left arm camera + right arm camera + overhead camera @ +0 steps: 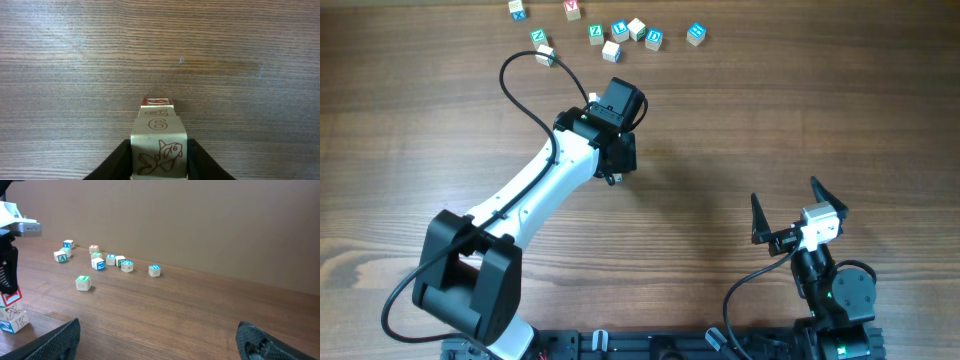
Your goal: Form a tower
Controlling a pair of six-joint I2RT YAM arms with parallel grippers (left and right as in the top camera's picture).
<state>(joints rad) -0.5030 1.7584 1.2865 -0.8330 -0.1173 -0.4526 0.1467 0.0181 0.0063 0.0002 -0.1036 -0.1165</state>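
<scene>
White left arm (535, 185), black cable (504, 78)

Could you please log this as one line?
left tool: shut on top cube of tower | right tool: open, empty | loose cubes: far side

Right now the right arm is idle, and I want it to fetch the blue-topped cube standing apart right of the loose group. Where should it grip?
Probably from straight above, right gripper closing on two opposite side faces of the blue-topped cube. It lies flat with bare table all round, so either pair of faces is free.
</scene>
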